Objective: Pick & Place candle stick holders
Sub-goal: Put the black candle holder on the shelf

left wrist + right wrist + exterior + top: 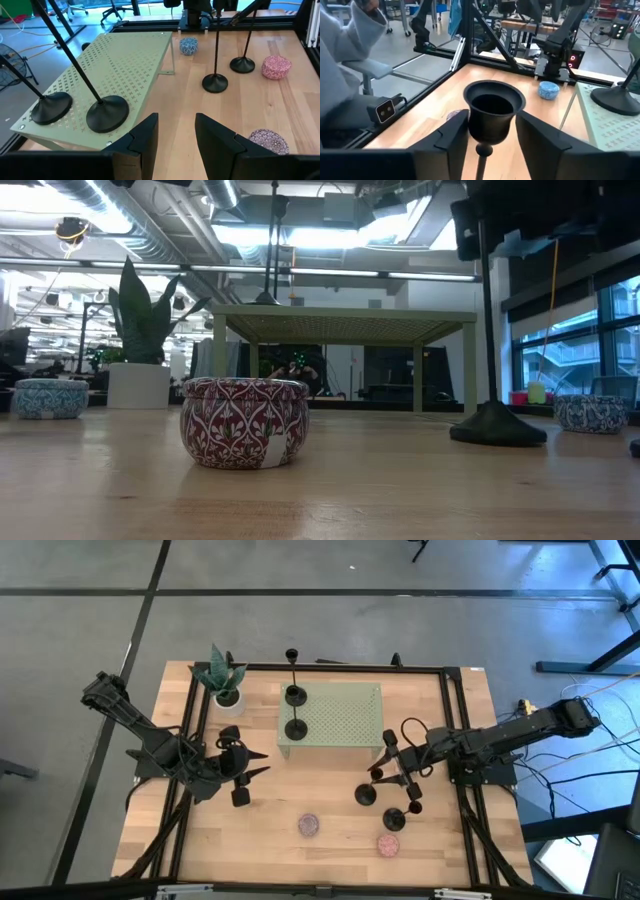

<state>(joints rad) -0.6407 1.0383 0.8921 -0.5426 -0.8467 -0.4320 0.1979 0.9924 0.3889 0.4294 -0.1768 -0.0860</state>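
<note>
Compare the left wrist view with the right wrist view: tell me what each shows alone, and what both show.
Left wrist only: two candle stick holders standing on bare wood, pink puck, open left tool.
Right wrist only: a holder's cup top between the right tool's fingers, a person's grey sleeve.
Both: green perforated stand, a blue puck, though not the same one.

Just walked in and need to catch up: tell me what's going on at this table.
The robot is moving black candle stick holders onto the green perforated stand. Two holders already stand on it. The right gripper is around the cup of a third holder out on the wooden table, with a fourth holder close by. The left gripper waits open and empty beside the stand.
</note>
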